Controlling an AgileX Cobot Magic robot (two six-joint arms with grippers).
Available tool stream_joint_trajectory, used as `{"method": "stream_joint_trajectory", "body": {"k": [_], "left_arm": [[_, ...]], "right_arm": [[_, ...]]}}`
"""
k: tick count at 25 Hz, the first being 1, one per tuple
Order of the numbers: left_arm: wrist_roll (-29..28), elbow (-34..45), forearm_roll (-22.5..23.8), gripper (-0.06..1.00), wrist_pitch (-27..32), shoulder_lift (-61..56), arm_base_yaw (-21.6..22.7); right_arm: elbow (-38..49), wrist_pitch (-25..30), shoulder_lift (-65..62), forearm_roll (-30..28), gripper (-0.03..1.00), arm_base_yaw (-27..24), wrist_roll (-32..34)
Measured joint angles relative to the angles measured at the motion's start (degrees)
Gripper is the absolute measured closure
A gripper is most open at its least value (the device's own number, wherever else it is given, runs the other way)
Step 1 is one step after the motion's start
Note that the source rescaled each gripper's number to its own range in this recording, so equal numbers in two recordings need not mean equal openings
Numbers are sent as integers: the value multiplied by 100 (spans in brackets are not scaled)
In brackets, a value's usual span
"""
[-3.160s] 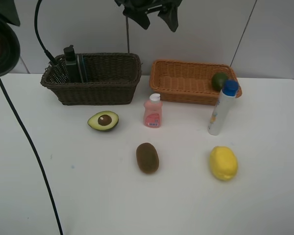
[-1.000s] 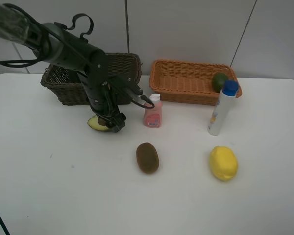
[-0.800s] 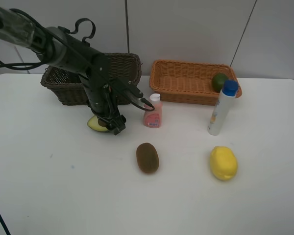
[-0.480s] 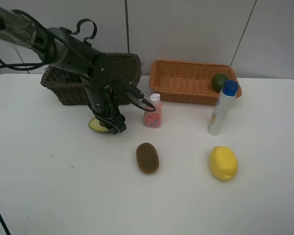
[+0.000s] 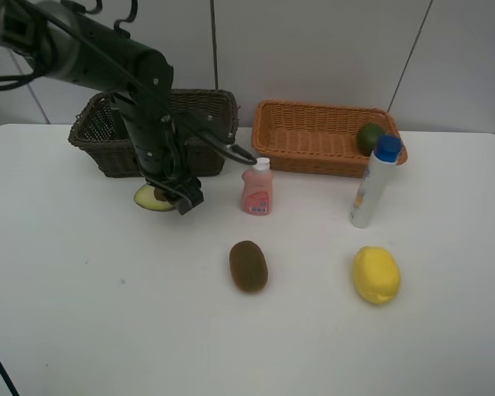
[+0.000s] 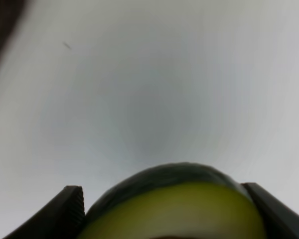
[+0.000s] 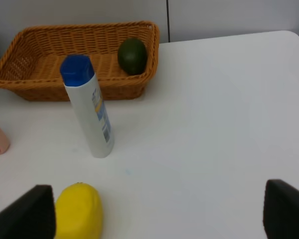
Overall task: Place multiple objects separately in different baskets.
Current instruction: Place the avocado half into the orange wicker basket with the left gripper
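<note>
My left gripper [image 5: 170, 196] is shut on the halved avocado [image 5: 151, 199], just in front of the dark brown basket [image 5: 200, 110]. In the left wrist view the halved avocado [image 6: 175, 201] fills the gap between both fingers [image 6: 67, 211]. A green avocado [image 5: 369, 137] lies in the light orange basket [image 5: 310, 153]. On the table are the pink bottle [image 5: 257, 188], the blue-capped tube [image 5: 374, 181], the kiwi [image 5: 248, 266] and the lemon [image 5: 376, 275]. My right gripper [image 7: 157, 219] is open above the table near the lemon [image 7: 78, 215] and tube [image 7: 91, 111].
The left arm [image 5: 107, 58] reaches over the dark basket and hides part of its inside. The table's far edge meets the wall right behind both baskets. Bare white table surface lies at the front and left.
My left gripper closed on the halved avocado and carried it a little left and toward the dark basket. The right arm has not moved.
</note>
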Motion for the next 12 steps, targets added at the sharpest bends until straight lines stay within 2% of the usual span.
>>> {"method": "stream_joint_trajectory", "body": {"k": [3, 6, 9, 12], "left_arm": [[0, -67, -292, 32, -214, -679, 0], [0, -474, -848, 32, -716, -932, 0], [0, -1140, -1606, 32, -1352, -734, 0], [0, -1937, -2320, 32, -1786, -47, 0]], "right_arm": [[0, 0, 0, 0, -3, 0, 0], [0, 0, 0, 0, -3, 0, 0], [0, 0, 0, 0, -3, 0, 0], [0, 0, 0, 0, -3, 0, 0]]}}
